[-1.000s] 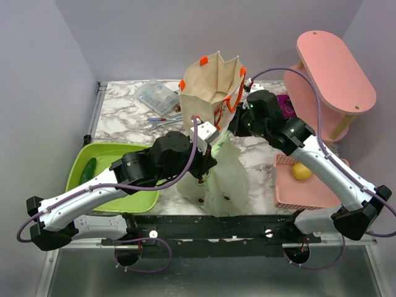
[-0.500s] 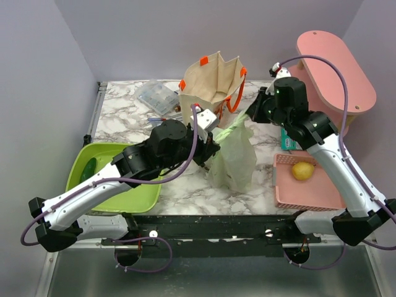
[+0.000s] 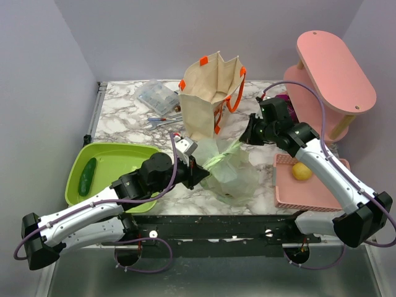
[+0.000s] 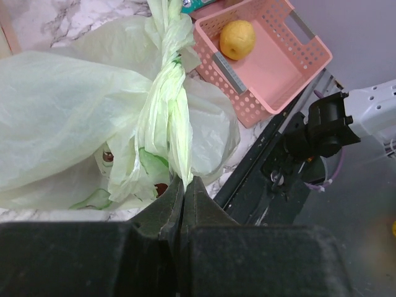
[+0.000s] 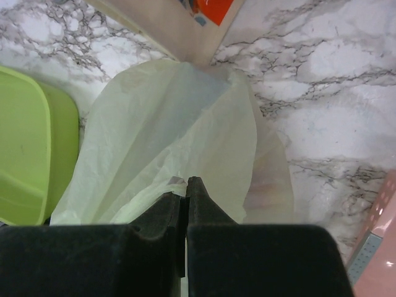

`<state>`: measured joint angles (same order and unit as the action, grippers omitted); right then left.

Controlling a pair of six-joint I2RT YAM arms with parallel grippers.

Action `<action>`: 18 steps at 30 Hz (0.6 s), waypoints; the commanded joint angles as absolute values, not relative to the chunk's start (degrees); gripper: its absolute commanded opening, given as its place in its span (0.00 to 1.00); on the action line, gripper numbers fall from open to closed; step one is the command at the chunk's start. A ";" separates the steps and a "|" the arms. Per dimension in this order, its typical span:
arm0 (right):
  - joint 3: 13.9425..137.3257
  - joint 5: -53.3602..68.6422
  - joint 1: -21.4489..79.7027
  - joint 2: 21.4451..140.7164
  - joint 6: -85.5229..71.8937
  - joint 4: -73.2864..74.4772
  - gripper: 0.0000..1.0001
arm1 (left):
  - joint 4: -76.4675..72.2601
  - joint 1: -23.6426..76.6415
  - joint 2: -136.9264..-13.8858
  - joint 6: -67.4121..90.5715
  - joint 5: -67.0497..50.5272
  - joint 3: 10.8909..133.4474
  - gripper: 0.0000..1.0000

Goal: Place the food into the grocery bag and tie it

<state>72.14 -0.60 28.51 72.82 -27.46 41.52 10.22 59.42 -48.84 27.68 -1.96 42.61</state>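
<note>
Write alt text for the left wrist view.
The left hand, shut, pinches the twisted top of the light green grocery bag, which lies crumpled on the marble table. Behind it, a yellow lemon sits in a pink basket.

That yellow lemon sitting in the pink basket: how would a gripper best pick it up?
Probably from straight above, pinching across the lemon's rounded middle. It lies alone on the floor of the pink basket, whose walls block a sideways approach, while the top is open.
</note>
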 commanded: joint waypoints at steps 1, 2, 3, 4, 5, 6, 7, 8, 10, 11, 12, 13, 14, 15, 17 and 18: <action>69.88 -21.24 20.72 74.69 -24.65 32.22 0.01 | 18.71 60.54 -41.75 35.11 -9.19 38.66 0.00; 69.29 -20.84 20.28 74.92 -24.62 31.73 0.01 | 18.72 60.56 -40.90 35.70 -8.53 38.15 0.00; 68.58 -20.39 19.86 75.13 -24.65 31.27 0.01 | 18.70 60.52 -39.72 36.64 -7.46 37.36 0.00; 67.90 -19.94 19.46 75.51 -24.75 30.79 0.01 | 18.28 60.54 -38.61 37.90 -6.67 36.67 0.00; 67.09 -19.46 19.23 75.68 -24.83 30.38 0.01 | 16.99 60.53 -37.35 39.18 -5.90 35.26 0.00; 66.54 -19.21 18.93 76.13 -25.23 29.95 0.01 | 15.51 60.57 -35.89 41.04 -5.22 33.84 0.00; 65.92 -18.95 18.65 76.35 -25.51 29.68 0.01 | 13.72 60.64 -34.94 42.50 -4.75 31.89 0.00; 65.47 -18.90 18.03 76.61 -25.97 29.60 0.01 | 12.66 60.64 -33.75 44.33 -4.01 30.38 0.00; 64.92 -18.38 16.58 77.08 -26.67 29.36 0.01 | 11.27 60.73 -31.82 47.72 -2.26 27.26 0.00; 64.80 -17.97 15.71 77.45 -26.99 29.36 0.01 | 10.62 60.71 -31.13 49.27 -1.75 25.64 0.00; 64.69 -17.50 14.70 77.74 -27.47 29.37 0.01 | 9.85 60.77 -30.42 50.28 -1.58 24.31 0.00; 64.61 -16.96 13.80 77.94 -28.02 29.37 0.01 | 8.93 60.79 -30.03 51.06 -2.13 22.93 0.00; 64.60 -16.38 13.30 78.23 -28.49 29.36 0.01 | 8.58 60.88 -29.95 51.42 -2.44 21.98 0.00; 64.68 -15.85 12.94 78.53 -28.78 29.41 0.01 | 8.90 60.92 -30.02 51.57 -2.42 21.79 0.00; 64.82 -14.93 12.91 78.51 -28.89 29.30 0.01 | 10.03 61.24 -30.57 51.55 -1.86 21.79 0.00; 64.61 -14.36 12.87 78.26 -29.04 29.14 0.01 | 10.19 61.32 -30.74 51.35 -1.85 22.08 0.00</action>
<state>65.12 -11.97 12.43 78.46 -28.49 31.92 9.58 60.80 -30.30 48.27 -0.97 22.04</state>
